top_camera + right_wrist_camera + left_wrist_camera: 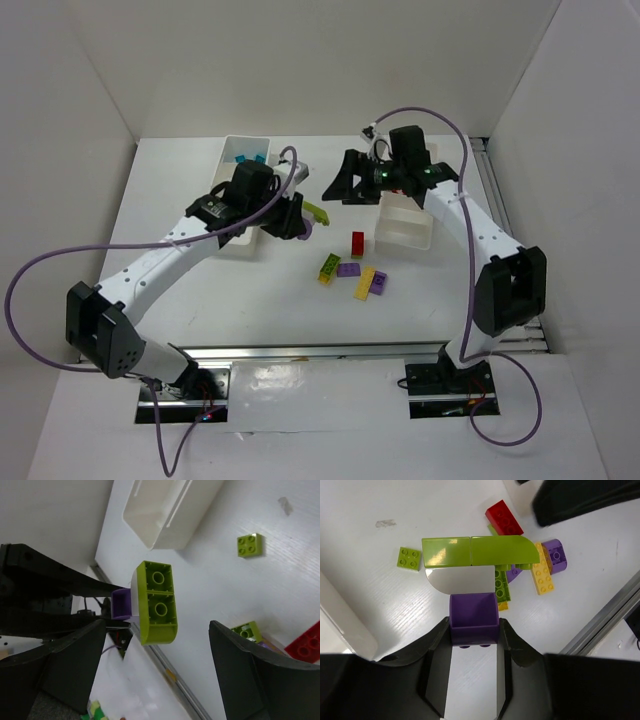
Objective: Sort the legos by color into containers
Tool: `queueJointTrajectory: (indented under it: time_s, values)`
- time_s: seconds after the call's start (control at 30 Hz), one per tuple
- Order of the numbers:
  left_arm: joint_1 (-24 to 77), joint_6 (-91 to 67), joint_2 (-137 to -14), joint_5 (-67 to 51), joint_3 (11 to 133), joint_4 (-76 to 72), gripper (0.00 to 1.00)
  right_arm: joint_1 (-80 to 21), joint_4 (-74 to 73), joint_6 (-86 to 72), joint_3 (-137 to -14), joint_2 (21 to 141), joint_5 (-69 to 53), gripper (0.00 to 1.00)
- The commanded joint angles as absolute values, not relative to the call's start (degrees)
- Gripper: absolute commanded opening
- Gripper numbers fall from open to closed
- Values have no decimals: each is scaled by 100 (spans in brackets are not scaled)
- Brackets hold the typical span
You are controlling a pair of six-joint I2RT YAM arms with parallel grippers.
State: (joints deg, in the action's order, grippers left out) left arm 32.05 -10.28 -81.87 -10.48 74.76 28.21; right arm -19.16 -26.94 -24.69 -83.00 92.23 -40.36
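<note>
- The left gripper (474, 632) clamps the purple brick (474, 611) at mid-frame, with the green piece (480, 552) joined above it.
- The right gripper (157, 630), wide open and empty, should straddle the green piece squarely, then pull straight.

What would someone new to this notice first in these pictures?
The left gripper clamps a purple brick topped by a white piece and a lime green curved piece, held above the table. The right gripper stands open just short of the lime end. Loose bricks lie nearby.
</note>
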Motion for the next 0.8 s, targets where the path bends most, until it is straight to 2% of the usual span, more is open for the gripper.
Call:
queueJointTrajectory:
  time_s: [0.0,0.27,0.6,0.77]
  values:
    - [3164,-642,-8016,-1476,7497,2435,0,-2039,-2435,-2593,-8437,9553,-4860,91]
    - [3164,-581,-7910,-1529,7444,2382,0,-2285,-2180,-2654,-8227,9817,-5045,92]
    - [3111,-580,-7910,-1714,7444,2382,0,-2496,-1961,-2671,-8227,10037,-5282,61]
    - [3059,-527,-7910,-1767,7444,2382,0,-2435,-1820,-2786,-8174,9985,-5002,35]
